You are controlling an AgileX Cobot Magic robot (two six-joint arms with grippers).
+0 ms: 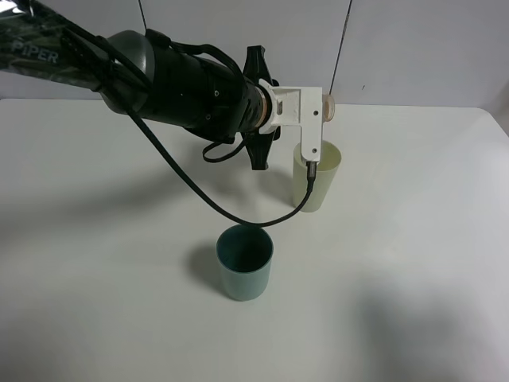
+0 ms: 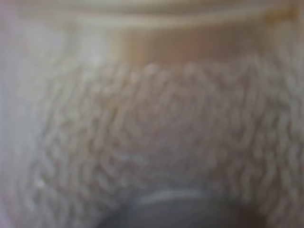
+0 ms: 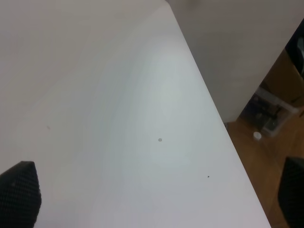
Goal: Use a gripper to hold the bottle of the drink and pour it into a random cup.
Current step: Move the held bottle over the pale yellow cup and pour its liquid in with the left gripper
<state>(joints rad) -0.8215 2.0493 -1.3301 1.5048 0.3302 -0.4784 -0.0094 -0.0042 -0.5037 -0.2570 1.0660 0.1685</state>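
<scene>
My left gripper (image 1: 316, 119), a white claw on the black arm, reaches in from the left and hangs over the pale yellow-green cup (image 1: 318, 179). It is shut on the bottle (image 1: 328, 104), of which only a small pinkish end shows past the claw, level with it and just above the cup's rim. The left wrist view is filled by a blurred close-up of the bottle (image 2: 152, 118), with brown and frothy tones. No stream of liquid is visible. My right gripper (image 3: 156, 197) is open and empty above bare table; it is out of the exterior view.
A shorter dark teal cup (image 1: 245, 263) stands in front of and to the left of the yellow-green cup. A black cable (image 1: 207, 203) droops from the arm between them. The table's right edge (image 3: 223, 128) drops to a wooden floor.
</scene>
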